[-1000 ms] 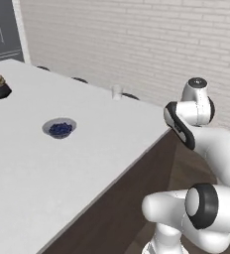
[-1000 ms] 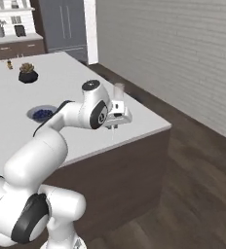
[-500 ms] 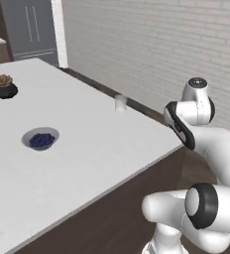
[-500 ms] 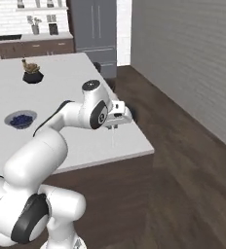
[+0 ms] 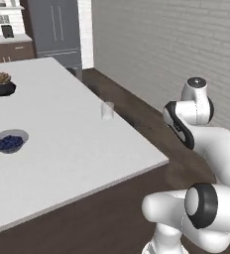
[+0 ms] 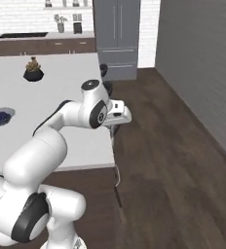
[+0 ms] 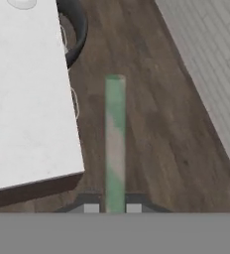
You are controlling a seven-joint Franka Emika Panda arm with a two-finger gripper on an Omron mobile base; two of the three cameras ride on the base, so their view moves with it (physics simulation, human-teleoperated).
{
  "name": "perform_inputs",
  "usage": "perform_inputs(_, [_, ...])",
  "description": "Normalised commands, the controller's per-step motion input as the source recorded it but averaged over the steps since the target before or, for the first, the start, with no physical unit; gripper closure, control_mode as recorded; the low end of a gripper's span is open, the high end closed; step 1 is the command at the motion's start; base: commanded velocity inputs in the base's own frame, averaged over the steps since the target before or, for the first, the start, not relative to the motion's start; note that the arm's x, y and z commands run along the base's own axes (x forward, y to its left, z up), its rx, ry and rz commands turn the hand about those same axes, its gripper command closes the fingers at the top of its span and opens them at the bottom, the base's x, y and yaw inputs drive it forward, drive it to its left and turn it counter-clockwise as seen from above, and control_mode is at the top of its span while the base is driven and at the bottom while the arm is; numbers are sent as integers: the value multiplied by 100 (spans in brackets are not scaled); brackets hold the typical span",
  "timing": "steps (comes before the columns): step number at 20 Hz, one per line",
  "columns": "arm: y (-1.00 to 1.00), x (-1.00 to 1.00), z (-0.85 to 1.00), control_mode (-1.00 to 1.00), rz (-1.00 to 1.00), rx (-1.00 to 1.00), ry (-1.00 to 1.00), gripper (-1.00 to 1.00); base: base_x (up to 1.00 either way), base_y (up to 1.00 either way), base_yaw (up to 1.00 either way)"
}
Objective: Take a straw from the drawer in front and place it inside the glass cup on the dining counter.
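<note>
We found the two-finger gripper (image 7: 112, 207) clamped on the thin pale-green straw (image 7: 115, 144), whose long axis ran straight out from the fingertips; it hung beside the white-topped dining counter (image 5: 77, 149). The small clear glass cup (image 5: 107, 110) stood near the counter's right edge (well apart from the gripper).

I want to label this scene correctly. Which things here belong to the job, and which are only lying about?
Belong to the job:
straw, held in the shut gripper
glass cup
dining counter

Only lying about:
bowl of blue berries
small potted plant
grey fridge
</note>
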Motion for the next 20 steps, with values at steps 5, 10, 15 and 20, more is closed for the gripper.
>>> perform_inputs(5, [0, 0, 0, 100, 0, 0, 0, 100, 30, -96, 47])
perform_inputs(10, [0, 0, 0, 100, 0, 0, 0, 100, 28, -82, 56])
perform_inputs(15, [0, 0, 0, 100, 0, 0, 0, 100, 26, -78, 57])
perform_inputs(20, [0, 0, 0, 100, 0, 0, 0, 100, 27, -75, 56])
